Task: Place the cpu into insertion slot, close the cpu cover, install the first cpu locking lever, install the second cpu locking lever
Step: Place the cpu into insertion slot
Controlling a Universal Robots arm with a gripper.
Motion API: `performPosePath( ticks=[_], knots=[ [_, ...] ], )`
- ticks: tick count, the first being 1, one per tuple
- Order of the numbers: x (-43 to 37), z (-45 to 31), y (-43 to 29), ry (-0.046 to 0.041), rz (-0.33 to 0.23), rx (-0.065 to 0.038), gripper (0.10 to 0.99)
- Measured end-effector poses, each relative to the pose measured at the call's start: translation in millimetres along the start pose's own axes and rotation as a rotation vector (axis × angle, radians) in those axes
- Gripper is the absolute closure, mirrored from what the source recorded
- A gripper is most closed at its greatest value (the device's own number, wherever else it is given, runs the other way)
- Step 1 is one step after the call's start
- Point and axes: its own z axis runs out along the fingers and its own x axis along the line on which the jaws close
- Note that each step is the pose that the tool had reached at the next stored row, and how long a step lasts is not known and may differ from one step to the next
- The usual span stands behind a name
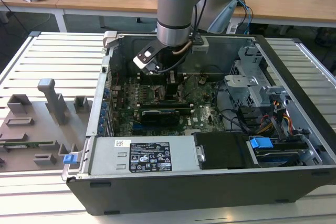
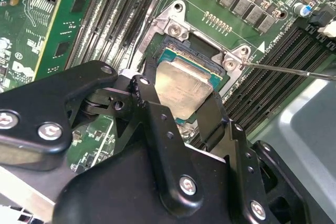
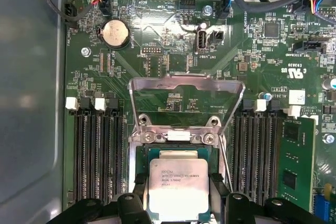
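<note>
First wrist view: dull silver cpu [image 3: 176, 190].

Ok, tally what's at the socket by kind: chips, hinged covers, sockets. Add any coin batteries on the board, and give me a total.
cpu: 1
cpu cover: 1
insertion slot: 1
coin battery: 1
Total: 4

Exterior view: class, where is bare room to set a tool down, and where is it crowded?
Free: table slats at the exterior view's right of the computer case. Crowded: fixture board at the view's left; arm and cables inside.
</note>
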Motion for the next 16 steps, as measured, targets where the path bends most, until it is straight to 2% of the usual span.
performPosePath(
  ticks=[16],
  knots=[
    [0.2,5.4,0.6,0.0000,0.000,0.000,0.541]
  ],
)
